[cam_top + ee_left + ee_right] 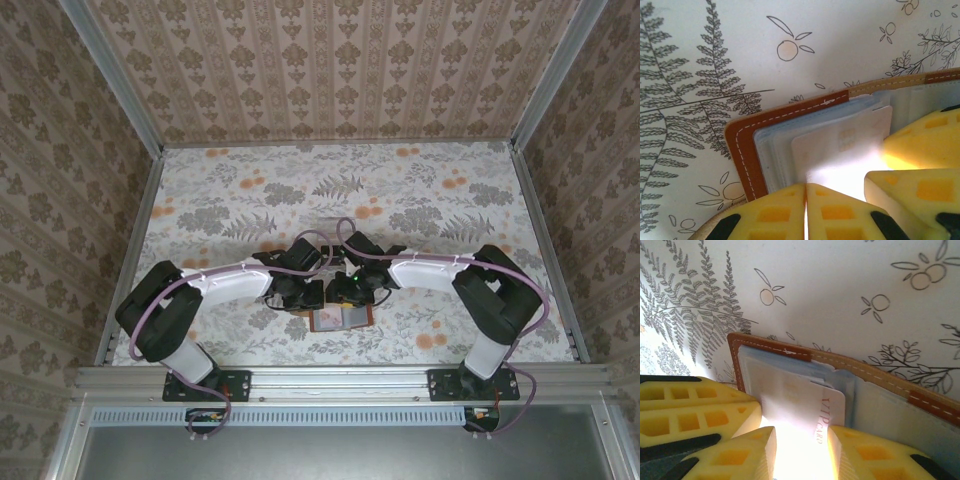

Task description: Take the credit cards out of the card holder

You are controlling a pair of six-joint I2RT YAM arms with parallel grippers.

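Card holder [341, 319] lies open and flat on the desk [470, 200], near the front edge and between the two arms. Starting left, the left end effector [805, 194] has its fingers pressed together, with the tip down over the middle to far part of the holder's pocket stack. We can't tell whether a card edge is nipped in the seam because glare hides it. We judge it is there to pin the holder so the leather doesn't slide or lift during a pull. In the middle, the credit cards [800, 400] sit in the grey-blue pockets; the top one is pale, lettered VIP CARD, and sticks part-way out sideways, toward the holder's middle. On the right, the right end effector [801, 436] has its fingers spread over that card and not clamped on it. We read this as lining up for a pinch. The brown stitched rim closes the far side and one end of the holder, so we judge the card's way out is toward the holder's middle. Room is tight there, since the two end effectors sit just beside each other over the holder. Mostly bare desk lies beyond and to both sides, and the walls [60, 180] are well apart.
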